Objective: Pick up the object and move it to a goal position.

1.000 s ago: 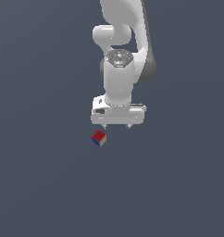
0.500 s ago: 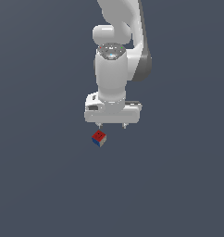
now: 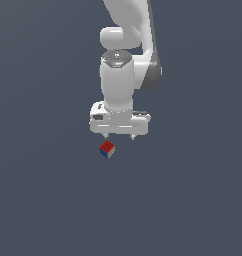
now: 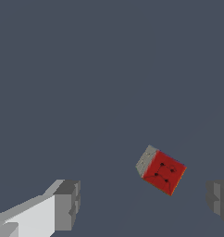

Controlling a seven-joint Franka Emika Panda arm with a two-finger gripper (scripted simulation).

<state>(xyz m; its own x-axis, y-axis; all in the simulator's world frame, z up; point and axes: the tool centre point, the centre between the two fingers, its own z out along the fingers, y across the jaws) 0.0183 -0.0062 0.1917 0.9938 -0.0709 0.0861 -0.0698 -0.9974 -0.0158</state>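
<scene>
Gripper spread, empty, tiny cube red dotted top, blue and white sides

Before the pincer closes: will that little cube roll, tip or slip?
The cube has flat faces and sits flat on the surface, so it probably won't roll. It is far smaller than the open pincer, so it is likely light and may skid if only one finger touches first. It looks rigid, so it is unlikely to deform.

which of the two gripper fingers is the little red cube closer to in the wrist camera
The dark finger cut off at the picture's edge; the cube lies much nearer it than the other finger, the one with its white arm showing.
</scene>
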